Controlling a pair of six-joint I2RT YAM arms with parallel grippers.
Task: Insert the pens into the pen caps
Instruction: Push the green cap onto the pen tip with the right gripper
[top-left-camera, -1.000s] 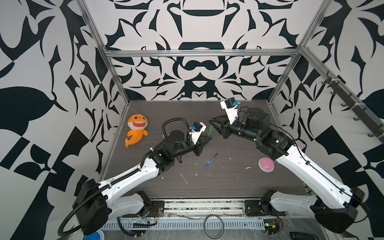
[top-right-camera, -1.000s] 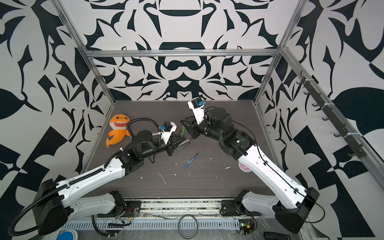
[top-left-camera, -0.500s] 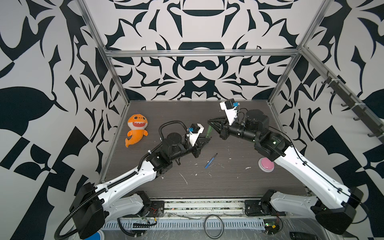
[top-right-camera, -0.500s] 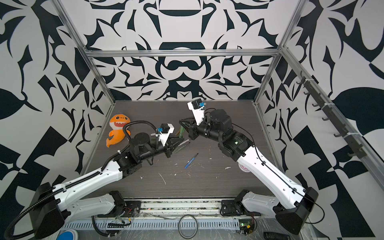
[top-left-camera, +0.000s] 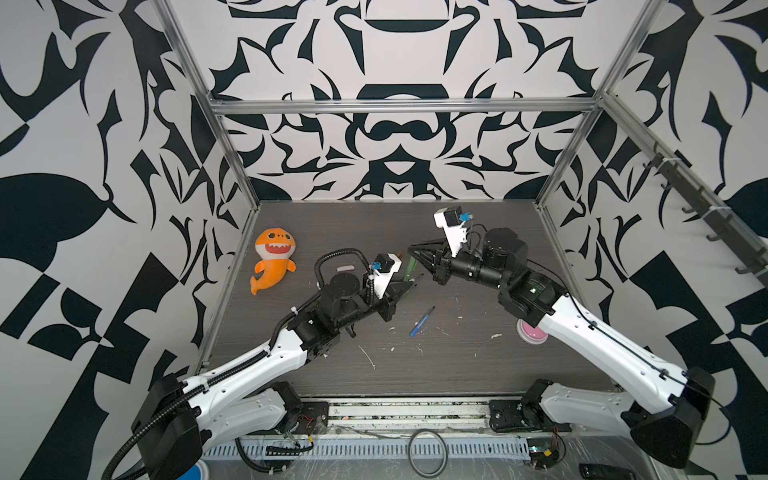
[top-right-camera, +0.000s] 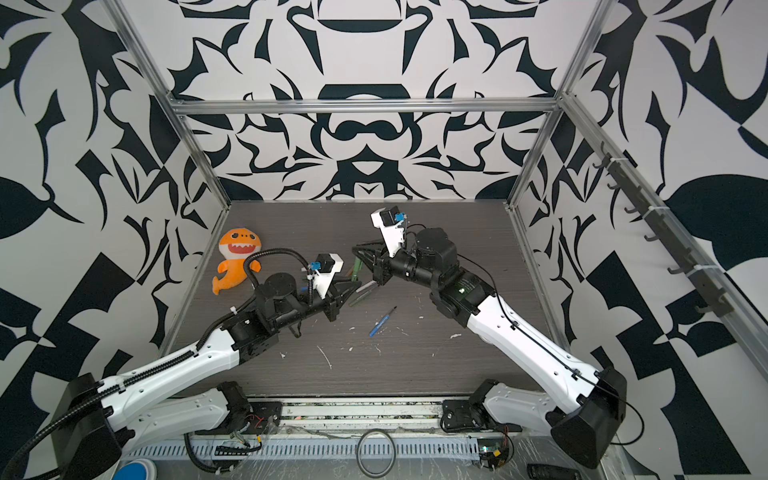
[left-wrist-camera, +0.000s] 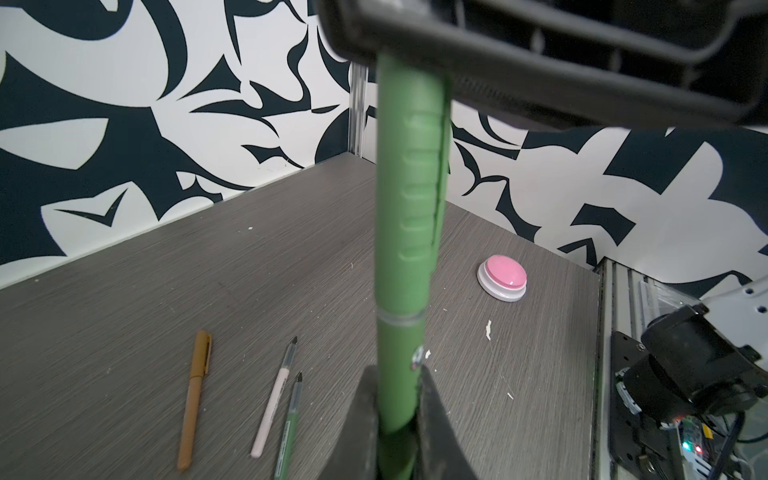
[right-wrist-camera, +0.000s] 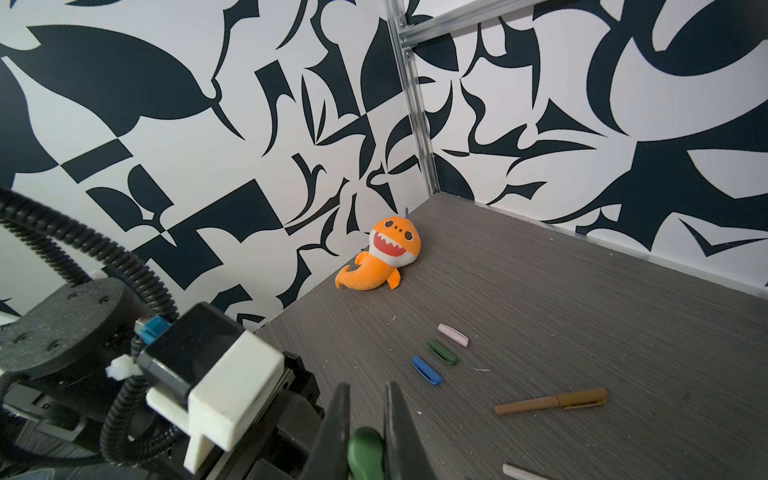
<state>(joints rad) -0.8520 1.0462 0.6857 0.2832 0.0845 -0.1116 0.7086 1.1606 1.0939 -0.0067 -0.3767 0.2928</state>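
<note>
Nearest, bottom centre of the left wrist view, the left gripper (left-wrist-camera: 395, 374) clamps a slim green plastic pen (left-wrist-camera: 397, 345) whose far end sits inside a ribbed green plastic cap (left-wrist-camera: 409, 187), pinched by the closed right gripper (right-wrist-camera: 368, 388). Farther, a stubby blue plastic cap (right-wrist-camera: 427, 370), a dark green cap (right-wrist-camera: 442, 352) and a pale pink cap (right-wrist-camera: 453, 334) lie loose on the grey table (right-wrist-camera: 582, 311).

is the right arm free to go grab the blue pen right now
Probably not yet: the right gripper is shut on the green cap, with the left gripper holding the green pen in it. The blue pen lies uncovered nearby.
</note>
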